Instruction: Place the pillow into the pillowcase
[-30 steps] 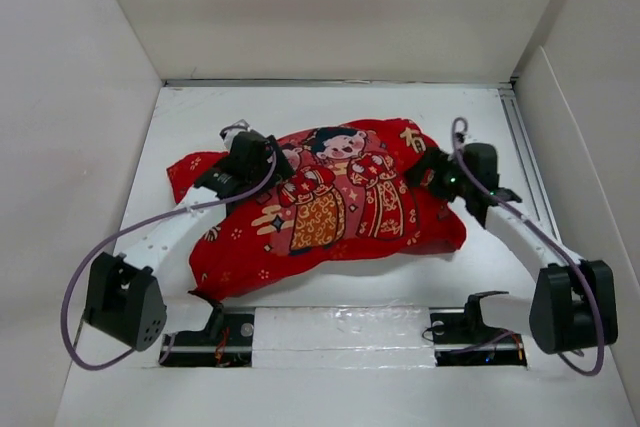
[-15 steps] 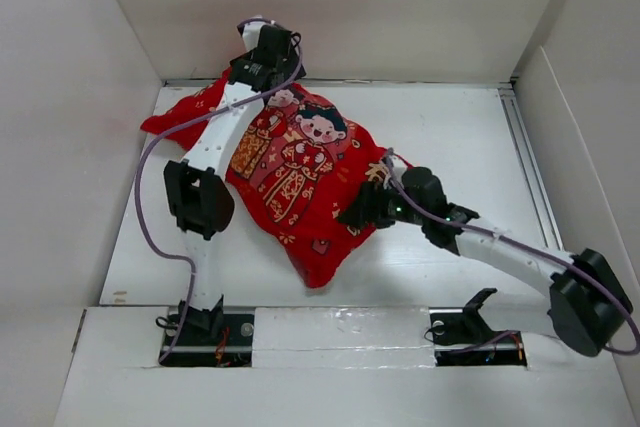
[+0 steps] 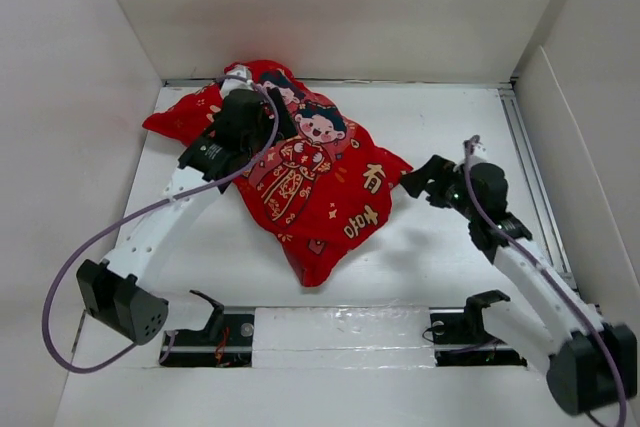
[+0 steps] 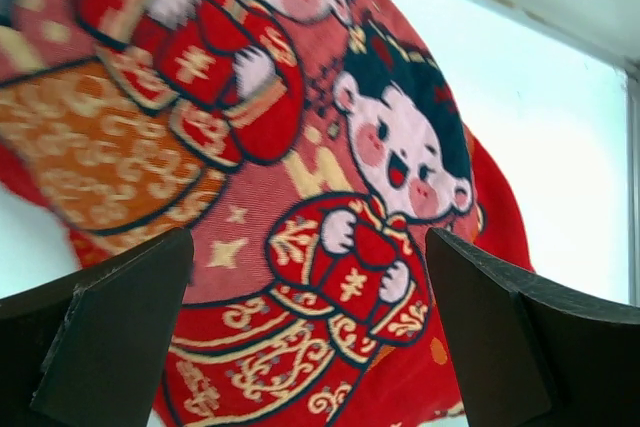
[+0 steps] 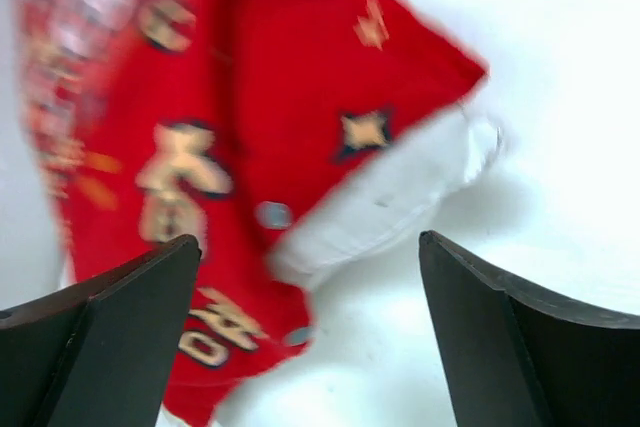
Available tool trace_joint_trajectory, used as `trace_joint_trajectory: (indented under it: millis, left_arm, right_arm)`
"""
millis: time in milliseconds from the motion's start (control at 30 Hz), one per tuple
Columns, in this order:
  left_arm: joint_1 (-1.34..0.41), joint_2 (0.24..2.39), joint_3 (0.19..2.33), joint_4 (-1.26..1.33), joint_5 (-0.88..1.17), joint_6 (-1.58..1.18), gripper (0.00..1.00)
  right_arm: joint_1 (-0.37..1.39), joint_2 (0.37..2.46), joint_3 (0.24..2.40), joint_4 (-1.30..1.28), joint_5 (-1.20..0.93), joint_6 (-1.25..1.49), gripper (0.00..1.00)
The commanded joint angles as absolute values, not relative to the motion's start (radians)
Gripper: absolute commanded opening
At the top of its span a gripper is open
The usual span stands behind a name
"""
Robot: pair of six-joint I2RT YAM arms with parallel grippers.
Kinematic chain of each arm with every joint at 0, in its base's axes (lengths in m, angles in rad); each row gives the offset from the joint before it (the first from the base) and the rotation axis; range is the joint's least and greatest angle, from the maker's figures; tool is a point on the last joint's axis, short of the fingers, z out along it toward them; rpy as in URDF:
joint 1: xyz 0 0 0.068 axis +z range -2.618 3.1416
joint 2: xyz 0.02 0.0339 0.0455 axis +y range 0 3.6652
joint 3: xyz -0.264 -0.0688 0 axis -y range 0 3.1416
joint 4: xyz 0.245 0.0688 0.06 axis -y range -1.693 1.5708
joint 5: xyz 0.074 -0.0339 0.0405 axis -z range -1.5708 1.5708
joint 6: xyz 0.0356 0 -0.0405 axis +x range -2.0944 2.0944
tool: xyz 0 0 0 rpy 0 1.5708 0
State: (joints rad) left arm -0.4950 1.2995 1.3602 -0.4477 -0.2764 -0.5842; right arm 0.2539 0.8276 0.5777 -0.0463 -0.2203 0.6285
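The red pillowcase (image 3: 310, 182) with two cartoon figures lies bulging and slanted from the back left toward the near middle of the table. The white pillow is inside it. Only a white corner (image 5: 400, 197) shows at the case's open edge in the right wrist view. My left gripper (image 3: 262, 117) hovers over the case's back-left part, open and empty. The figures (image 4: 390, 157) fill its view between the spread fingers (image 4: 110, 317). My right gripper (image 3: 412, 181) is open and empty just right of the case's right corner (image 3: 395, 162).
White walls enclose the table on the left, back and right. A metal rail (image 3: 525, 162) runs along the right side. Two black brackets (image 3: 482, 303) (image 3: 208, 305) stand at the near edge by the arm bases.
The left arm rose higher over the case and now hovers open. The right gripper drew back to the right, off the case. The case has settled flatter.
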Motion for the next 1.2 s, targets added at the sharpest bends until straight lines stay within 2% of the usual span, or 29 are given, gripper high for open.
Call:
trace_joint_trajectory:
  millis: [0, 33, 100, 300, 700, 767, 800, 900, 933, 967, 1033, 1167]
  left_arm:
    - [-0.506, 1.327, 1.286, -0.298, -0.124, -0.581, 0.99]
    - [-0.506, 1.327, 1.275, -0.278, -0.112, -0.569, 0.99]
    - [-0.506, 1.338, 1.253, -0.241, -0.112, -0.569, 0.99]
    - [-0.506, 1.402, 1.210, -0.198, -0.087, -0.560, 0.99]
    - [-0.506, 1.445, 1.170, -0.176, -0.098, -0.560, 0.99]
    - [-0.506, 1.445, 1.170, -0.176, -0.098, -0.560, 0.99]
    - [-0.506, 1.445, 1.170, -0.166, -0.098, -0.560, 0.99]
    - [-0.506, 1.454, 1.161, -0.166, -0.089, -0.560, 0.99]
    - [-0.506, 1.454, 1.161, -0.166, -0.089, -0.560, 0.99]
    - [-0.506, 1.463, 1.161, -0.166, -0.103, -0.560, 0.99]
    - [-0.506, 1.463, 1.152, -0.166, -0.121, -0.571, 0.99]
    - [-0.506, 1.492, 1.161, -0.175, -0.149, -0.592, 0.99]
  right_arm:
    - [0.235, 1.006, 0.514, 0.157, -0.423, 0.632, 0.95]
    - [0.235, 1.029, 0.503, 0.226, -0.440, 0.665, 0.91]
    - [0.255, 1.075, 0.515, 0.339, -0.440, 0.666, 0.89]
    - [0.255, 1.126, 0.561, 0.362, -0.419, 0.675, 0.84]
    - [0.255, 1.187, 0.572, 0.430, -0.453, 0.707, 0.80]
    - [0.255, 1.210, 0.572, 0.462, -0.453, 0.716, 0.72]
    - [0.255, 1.253, 0.572, 0.497, -0.465, 0.736, 0.60]
    - [0.255, 1.264, 0.572, 0.544, -0.480, 0.749, 0.37]
    - [0.255, 1.275, 0.572, 0.545, -0.480, 0.749, 0.18]
    - [0.246, 1.264, 0.572, 0.545, -0.480, 0.749, 0.08]
    - [0.236, 1.214, 0.561, 0.523, -0.451, 0.749, 0.00]
    - [0.158, 1.067, 0.561, 0.287, -0.378, 0.694, 0.00]
